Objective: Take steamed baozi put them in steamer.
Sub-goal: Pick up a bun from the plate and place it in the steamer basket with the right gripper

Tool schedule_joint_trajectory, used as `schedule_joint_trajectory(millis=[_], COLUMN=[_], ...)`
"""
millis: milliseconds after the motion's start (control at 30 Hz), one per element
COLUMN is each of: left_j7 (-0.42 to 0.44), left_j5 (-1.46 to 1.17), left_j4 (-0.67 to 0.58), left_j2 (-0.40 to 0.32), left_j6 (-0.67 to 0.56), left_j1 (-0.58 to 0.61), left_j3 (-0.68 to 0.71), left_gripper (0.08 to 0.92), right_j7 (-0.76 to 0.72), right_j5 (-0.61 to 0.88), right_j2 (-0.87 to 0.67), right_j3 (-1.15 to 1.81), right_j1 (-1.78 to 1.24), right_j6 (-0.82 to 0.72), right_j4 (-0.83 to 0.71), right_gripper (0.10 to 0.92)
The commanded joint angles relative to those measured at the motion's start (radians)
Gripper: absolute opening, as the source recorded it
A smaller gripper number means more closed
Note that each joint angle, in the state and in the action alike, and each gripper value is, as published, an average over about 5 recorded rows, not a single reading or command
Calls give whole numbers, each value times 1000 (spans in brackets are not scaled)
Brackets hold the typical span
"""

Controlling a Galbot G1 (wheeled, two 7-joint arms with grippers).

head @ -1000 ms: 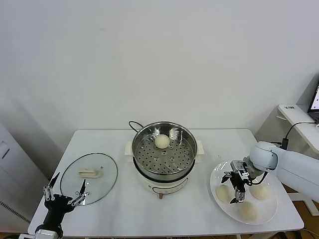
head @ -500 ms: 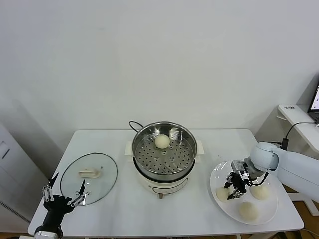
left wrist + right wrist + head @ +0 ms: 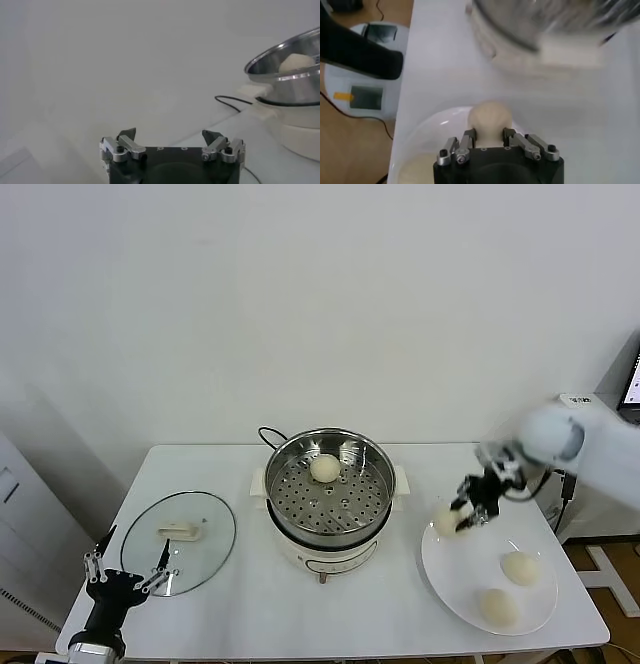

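right gripper [image 3: 466,512] clamps a smooth, round cream-white baozi [image 3: 446,521] above the plate [image 3: 445,569]; left gripper [image 3: 128,574] wide.

the right gripper [image 3: 468,512] and the baozi [image 3: 447,520] it clasps are smeared by motion. the steamer [image 3: 545,25] is blurred and cut off by the right wrist view's edge, and cropped in the left wrist view too.

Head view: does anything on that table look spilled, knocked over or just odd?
Nothing stands out. The steamer sits upright with one baozi inside; two more rest on the white plate. The right gripper holds a fourth above the plate's edge. The glass lid lies flat, and the left gripper is parked beside it.
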Motion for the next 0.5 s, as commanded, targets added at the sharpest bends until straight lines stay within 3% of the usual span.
schedule_joint_trajectory(millis=[33,500], left_j7=[-1,0], left_j5=[-13,-28], left_j4=[0,-5], left_j2=[-2,-3], left_j6=[-1,-4], left_j1=[2,4], left_j3=[-6,-22], left_gripper=[823,823], right_j7=[-36,276], right_j5=[344,215], right_j2=[214,542], right_j3=[-143,91], right_j1=[365,-114], right_j6=[-109,-287], right_j4=[68,-20], right_gripper=[357,378])
